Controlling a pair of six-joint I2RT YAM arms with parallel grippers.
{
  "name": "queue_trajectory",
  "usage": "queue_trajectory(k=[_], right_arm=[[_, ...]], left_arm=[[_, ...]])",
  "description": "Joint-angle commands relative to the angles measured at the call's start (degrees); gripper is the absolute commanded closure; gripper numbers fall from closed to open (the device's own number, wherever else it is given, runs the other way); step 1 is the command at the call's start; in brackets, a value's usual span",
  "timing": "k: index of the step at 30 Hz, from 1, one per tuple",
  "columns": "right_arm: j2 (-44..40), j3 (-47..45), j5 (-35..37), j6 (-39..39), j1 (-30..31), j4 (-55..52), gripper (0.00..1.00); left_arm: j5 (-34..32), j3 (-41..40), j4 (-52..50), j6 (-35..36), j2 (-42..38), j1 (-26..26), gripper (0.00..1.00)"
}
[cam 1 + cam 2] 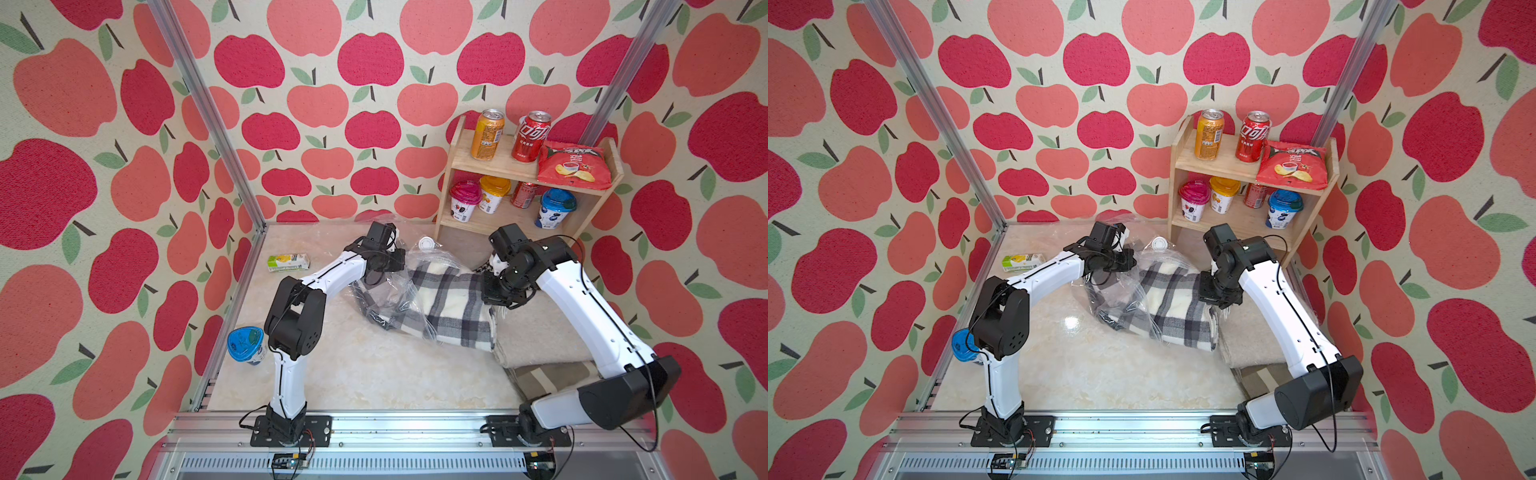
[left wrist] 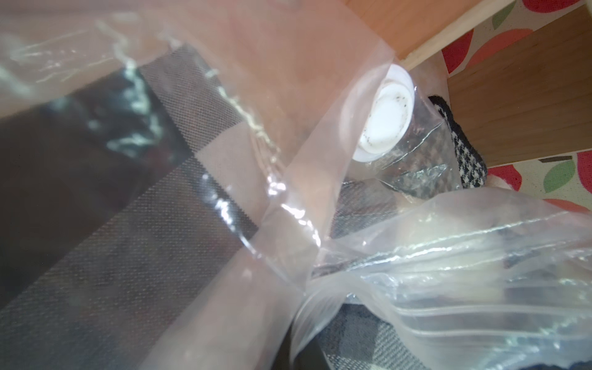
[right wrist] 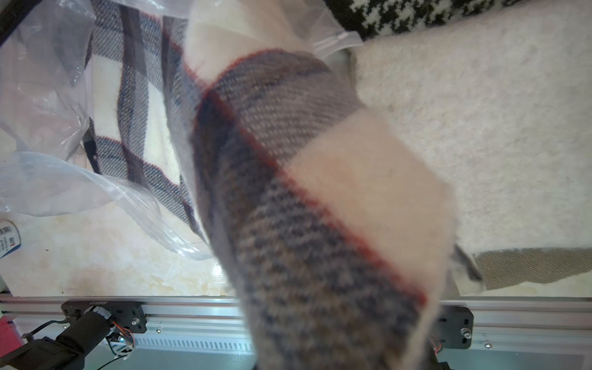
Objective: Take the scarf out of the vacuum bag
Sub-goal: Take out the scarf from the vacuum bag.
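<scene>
Plaid scarf (image 1: 451, 309) lies partly out of the clear vacuum bag (image 1: 380, 297) on the counter (image 1: 374, 374). The right hand (image 1: 497, 301) is clamped on its end and the left hand (image 1: 388, 262) pinches the plastic. Best pull looks steady, straight away from the bag's mouth.

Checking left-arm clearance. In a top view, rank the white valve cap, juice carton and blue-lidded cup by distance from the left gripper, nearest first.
From the left gripper, in a top view:
1. White valve cap: close by, just to its right.
2. Juice carton: out to its left, lying flat.
3. Blue-lidded cup: front left, clearly farthest.
</scene>
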Motion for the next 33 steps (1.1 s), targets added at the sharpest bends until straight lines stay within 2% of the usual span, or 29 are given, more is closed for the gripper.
queue_trajectory(k=[1,12,33], right_arm=[[0.6,3.6,9.0,-2.2,-2.4,-4.5,1.0],[3.0,6.4,15.1,-6.6,-8.6,-4.3,1.0],[-1.4,6.0,18.0,-11.7,-19.4,-6.1,1.0]], left_arm=[[-0.7,2.7,-0.7,-0.9,1.4,0.8,1.0],[-1.0,3.8,-2.1,-0.3,0.7,0.6,1.0],[-2.5,1.9,-2.8,1.5,-0.8,-0.4,1.0]])
